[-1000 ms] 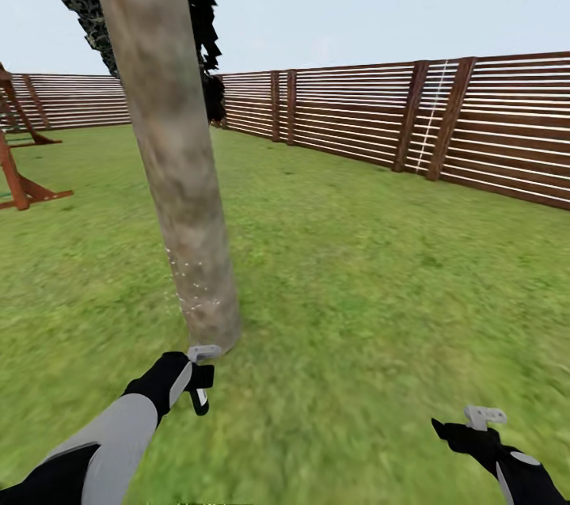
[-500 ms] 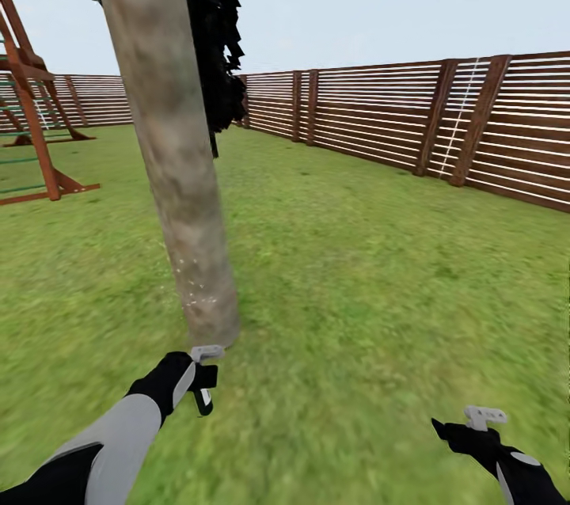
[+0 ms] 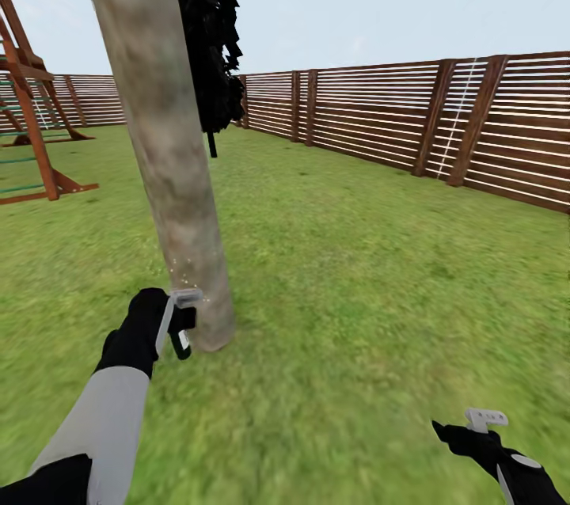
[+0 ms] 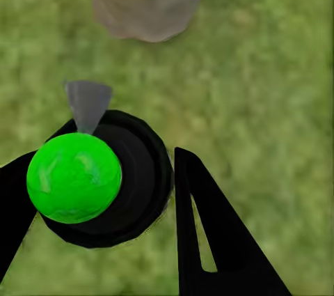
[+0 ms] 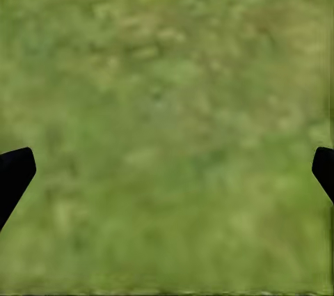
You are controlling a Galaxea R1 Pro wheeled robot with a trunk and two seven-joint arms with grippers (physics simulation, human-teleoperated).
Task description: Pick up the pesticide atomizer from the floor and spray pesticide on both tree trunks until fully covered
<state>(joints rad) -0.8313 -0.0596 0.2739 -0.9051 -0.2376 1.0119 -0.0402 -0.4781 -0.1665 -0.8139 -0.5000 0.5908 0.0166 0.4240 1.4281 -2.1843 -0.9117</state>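
My left gripper [image 3: 180,323], clamped on the pesticide atomizer [image 4: 97,177], has risen beside the tree trunk [image 3: 170,165], where white pesticide [image 3: 184,279] specks cling. My right gripper [image 3: 484,418] stays spread over grass [image 5: 167,101].

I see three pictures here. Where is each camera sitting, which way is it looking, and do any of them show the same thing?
Head view: from the robot's head, looking forward and down over the lawn at the tree trunk and fence; both arms show, with left gripper and right gripper.
Left wrist view: near the left gripper, looking along its fingers at the pesticide atomizer and the grass.
Right wrist view: near the right gripper, looking at grass; fingertips spread wide.
Shared: the head and left wrist views both show the trunk's base.
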